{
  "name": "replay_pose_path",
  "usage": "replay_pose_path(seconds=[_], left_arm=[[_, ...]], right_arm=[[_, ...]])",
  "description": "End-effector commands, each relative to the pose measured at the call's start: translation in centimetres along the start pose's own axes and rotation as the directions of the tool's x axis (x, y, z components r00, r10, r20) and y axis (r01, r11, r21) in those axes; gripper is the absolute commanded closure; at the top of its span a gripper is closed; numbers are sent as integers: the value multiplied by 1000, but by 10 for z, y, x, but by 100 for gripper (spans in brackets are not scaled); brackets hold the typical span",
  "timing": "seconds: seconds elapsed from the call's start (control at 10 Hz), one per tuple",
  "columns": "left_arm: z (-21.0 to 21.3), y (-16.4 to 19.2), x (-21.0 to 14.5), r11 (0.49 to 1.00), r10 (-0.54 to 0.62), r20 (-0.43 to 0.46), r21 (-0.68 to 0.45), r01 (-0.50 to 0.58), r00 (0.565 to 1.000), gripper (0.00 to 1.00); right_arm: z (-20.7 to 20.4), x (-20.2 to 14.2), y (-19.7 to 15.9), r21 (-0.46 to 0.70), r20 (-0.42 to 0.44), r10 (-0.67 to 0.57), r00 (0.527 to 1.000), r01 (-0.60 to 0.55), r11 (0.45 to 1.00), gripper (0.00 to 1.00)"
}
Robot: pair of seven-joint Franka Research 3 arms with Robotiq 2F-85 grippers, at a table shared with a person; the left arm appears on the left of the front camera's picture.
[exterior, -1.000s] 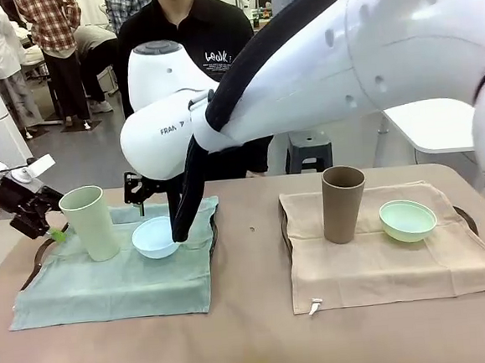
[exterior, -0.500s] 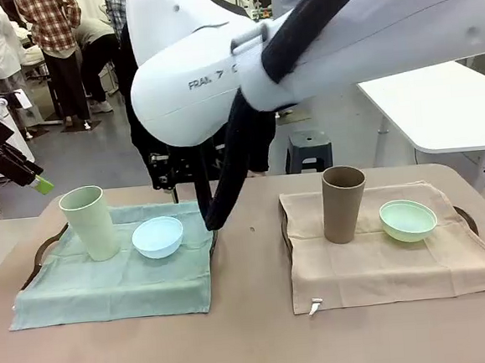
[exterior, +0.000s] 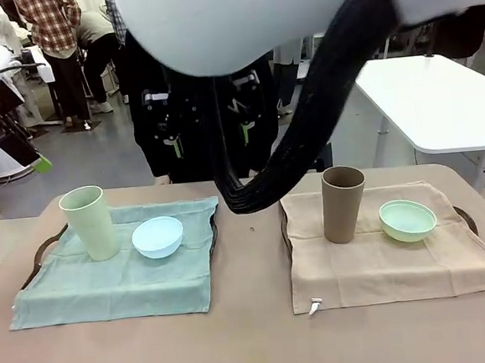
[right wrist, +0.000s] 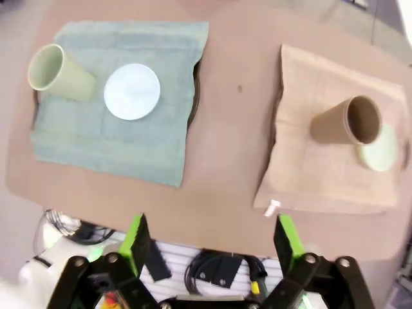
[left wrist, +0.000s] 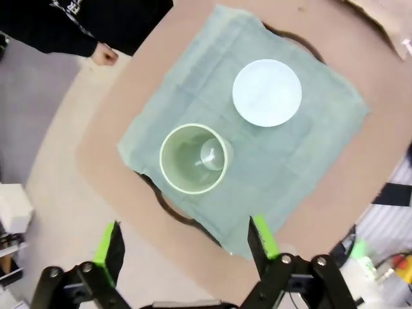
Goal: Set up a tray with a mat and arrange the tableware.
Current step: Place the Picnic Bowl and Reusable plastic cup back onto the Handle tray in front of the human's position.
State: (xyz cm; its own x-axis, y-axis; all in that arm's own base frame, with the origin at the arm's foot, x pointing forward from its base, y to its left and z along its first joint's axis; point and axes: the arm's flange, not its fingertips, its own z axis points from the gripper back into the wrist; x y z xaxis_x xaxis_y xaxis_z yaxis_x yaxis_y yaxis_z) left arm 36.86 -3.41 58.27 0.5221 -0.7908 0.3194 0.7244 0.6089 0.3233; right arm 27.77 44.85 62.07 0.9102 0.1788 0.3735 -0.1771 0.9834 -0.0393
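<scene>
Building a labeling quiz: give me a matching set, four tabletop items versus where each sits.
Items:
1. pale green cup
2. light blue bowl
3. brown cup
4. mint bowl

Places:
A. beige mat, right part
B. green mat, far left corner
C. beige mat, beside the mint bowl
D. green mat, right of the pale green cup

Pairs: 1-B, 2-D, 3-C, 4-A

You see the pale green cup (left wrist: 193,158) upright on the green mat (left wrist: 296,154), above and between the left fingers (left wrist: 111,243); the light blue bowl (left wrist: 266,92) sits beyond it, apart. Past the right fingers (right wrist: 287,242), the taupe-brown cup (right wrist: 351,121) stands on the tan mat (right wrist: 309,174), the mint green bowl (right wrist: 380,151) just beside it. Dark tray edges (exterior: 213,226) show beneath both mats.
</scene>
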Motion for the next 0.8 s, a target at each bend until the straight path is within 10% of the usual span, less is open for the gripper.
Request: replay_pose_path(seconds=[0.0, 0.7], left_arm=[[-39, 29, -19, 994, 35, 47, -101, -30, 998, 0], [-39, 29, -19, 994, 35, 47, -101, -30, 998, 0]], right_arm=[[-56, 23, 13, 6, -66, 4, 998, -4, 1000, 0], [-56, 23, 13, 6, -66, 4, 998, -4, 1000, 0]])
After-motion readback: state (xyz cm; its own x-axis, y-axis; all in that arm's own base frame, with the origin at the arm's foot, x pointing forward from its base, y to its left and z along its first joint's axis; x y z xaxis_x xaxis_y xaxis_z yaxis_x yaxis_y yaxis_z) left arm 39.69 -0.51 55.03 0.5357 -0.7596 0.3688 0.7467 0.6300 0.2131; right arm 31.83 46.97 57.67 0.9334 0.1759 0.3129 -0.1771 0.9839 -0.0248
